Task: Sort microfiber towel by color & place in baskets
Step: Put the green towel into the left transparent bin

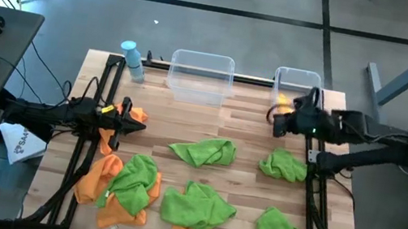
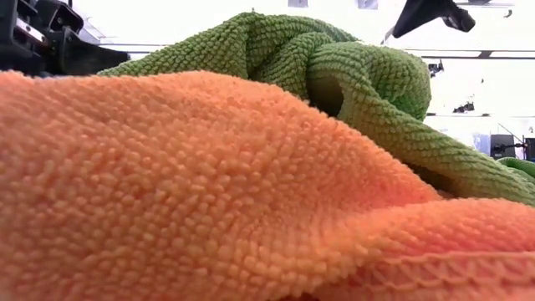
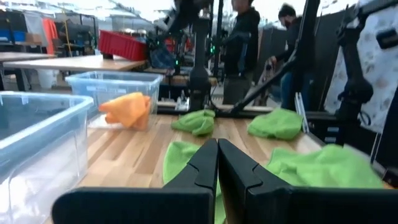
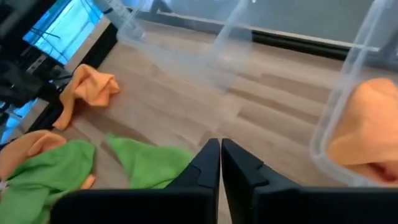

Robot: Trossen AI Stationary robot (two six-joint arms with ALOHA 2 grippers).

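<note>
Two clear baskets stand at the table's far edge, the wider one (image 1: 200, 75) to the left of the narrower one (image 1: 297, 86). An orange towel (image 4: 367, 130) lies inside the narrower basket. Several green towels (image 1: 202, 150) lie spread over the table's middle and right. Orange towels (image 1: 95, 179) lie at the left, some under green ones. My right gripper (image 4: 219, 149) is shut with nothing in it, raised over the table just in front of the narrower basket (image 4: 348, 93). My left gripper (image 3: 217, 149) is shut and holds nothing, pointing level at the table's left (image 1: 140, 127).
A small light-blue bottle (image 1: 132, 60) stands left of the wider basket. In the low view an orange towel (image 2: 209, 184) and a green towel (image 2: 334, 75) fill the picture. Bare wood lies between the baskets and the green towels. People stand beyond the table's right side (image 3: 245, 43).
</note>
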